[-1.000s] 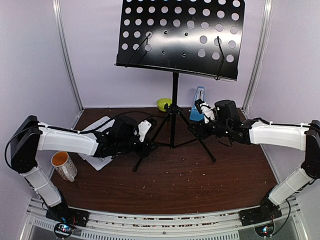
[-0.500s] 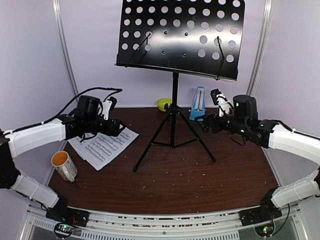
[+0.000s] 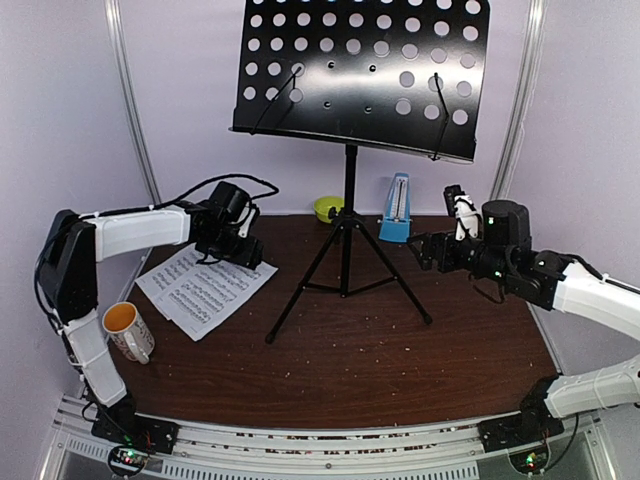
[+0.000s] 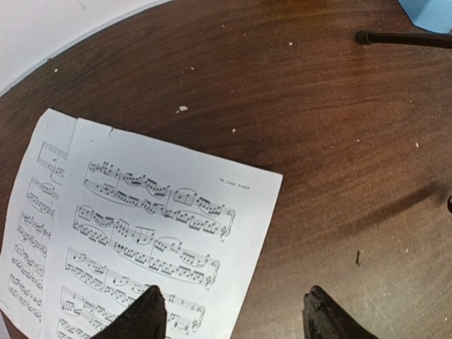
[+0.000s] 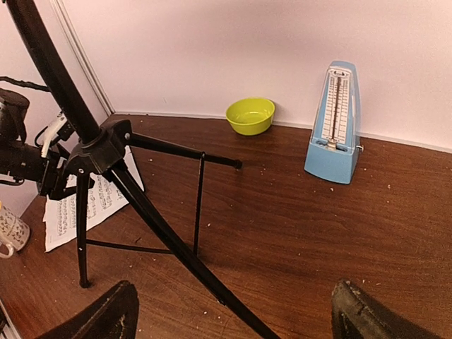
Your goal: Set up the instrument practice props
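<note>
Standing at the middle of the table, one black perforated-desk tripod music stand [image 3: 340,100] has its desk bare, its top edge cut off by the overhead frame. Two white printed sheet-music pages [image 3: 205,290] lie flat on the table to the left of the stand's legs. They overlap, so the lower page shows only as a strip along the upper one's left side. One small blue pyramid metronome [image 3: 397,210] stands upright behind the stand, just right of its pole, near the back wall; its clear cover is hard to make out. One small lime-green bowl [image 3: 328,208] sits behind the stand, just left of the pole. One white mug with an orange inside [image 3: 128,330] stands to the stand's near left, beside the pages.

The left gripper [image 4: 233,311] hangs over the pages, fingers apart and empty; no fingertip touches paper. The right gripper [image 5: 236,311], right of the stand, faces its legs with fingers spread wide, holding nothing.

The dark brown wood-grain table [image 3: 340,360] is flecked with pale crumbs. Pale lilac walls and white corner posts close it in. The right arm runs off the frame's edge.
</note>
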